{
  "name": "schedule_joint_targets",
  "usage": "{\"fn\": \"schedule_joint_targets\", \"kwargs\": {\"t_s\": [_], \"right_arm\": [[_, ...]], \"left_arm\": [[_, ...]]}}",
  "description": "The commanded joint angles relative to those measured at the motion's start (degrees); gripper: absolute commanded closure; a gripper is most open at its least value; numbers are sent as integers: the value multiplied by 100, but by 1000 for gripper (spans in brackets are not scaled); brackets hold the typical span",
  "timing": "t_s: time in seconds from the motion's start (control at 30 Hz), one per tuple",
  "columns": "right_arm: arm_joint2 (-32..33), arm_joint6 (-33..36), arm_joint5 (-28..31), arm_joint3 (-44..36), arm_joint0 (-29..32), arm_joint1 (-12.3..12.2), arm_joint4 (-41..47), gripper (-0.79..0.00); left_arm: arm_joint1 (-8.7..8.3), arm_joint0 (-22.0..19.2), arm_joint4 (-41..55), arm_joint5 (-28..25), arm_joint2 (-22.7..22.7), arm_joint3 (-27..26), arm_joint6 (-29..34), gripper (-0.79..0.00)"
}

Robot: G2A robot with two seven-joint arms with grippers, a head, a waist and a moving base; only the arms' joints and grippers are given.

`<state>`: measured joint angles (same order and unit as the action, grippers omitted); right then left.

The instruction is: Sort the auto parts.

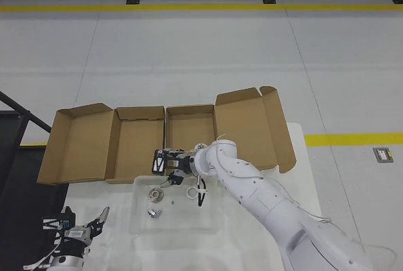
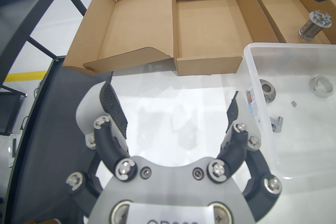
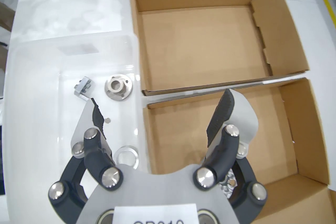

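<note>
Lower left of the top view: left gripper [image 2: 170, 93], fingers spread wide. Holds nothing; hangs over the white table [image 1: 120, 254] just beside the clear bin [image 1: 136, 203].

Inside that bin, lower centre of the frame: a small bracket [image 1: 154, 213] nearest, then a flanged hub [image 1: 154, 195] and a plain ring [image 1: 192, 193], all lying on the bin floor and apart from one another. Between hub and ring, a tiny loose piece [image 3: 107, 120], too small to identify.

Just past the bin's far edge, at the centre of the frame: right gripper [image 3: 160, 97], likewise wide open and empty, one finger over the bin, the other over the right cardboard box [image 1: 191, 132]. Under it, near that box's front wall, a toothed cylinder [image 2: 313, 25], standing upright on the cardboard, clear of the fingers.

Left of centre, just beside the right box: the left cardboard box [image 1: 139, 146]. Lids of both folded open, out toward the frame's left and right edges.
</note>
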<state>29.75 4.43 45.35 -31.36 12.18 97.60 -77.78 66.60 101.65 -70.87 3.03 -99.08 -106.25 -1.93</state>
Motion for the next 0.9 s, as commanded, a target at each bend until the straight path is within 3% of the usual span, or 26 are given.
{"fn": "schedule_joint_targets", "kwargs": {"t_s": [0.0,0.33,0.67,0.87], "right_arm": [[48,143,82,-257,139,-85,-40,-785],[568,1703,38,-1656,951,-544,31,-785],[1726,2503,141,-4188,2474,-1273,-395,-785],[1817,2620,53,-4297,2568,-1308,-429,-785]], "left_arm": [[0,0,0,0,0,0,0,-785],[0,0,0,0,0,0,0,-785],[0,0,0,0,0,0,0,-785],[0,0,0,0,0,0,0,-785]]}}
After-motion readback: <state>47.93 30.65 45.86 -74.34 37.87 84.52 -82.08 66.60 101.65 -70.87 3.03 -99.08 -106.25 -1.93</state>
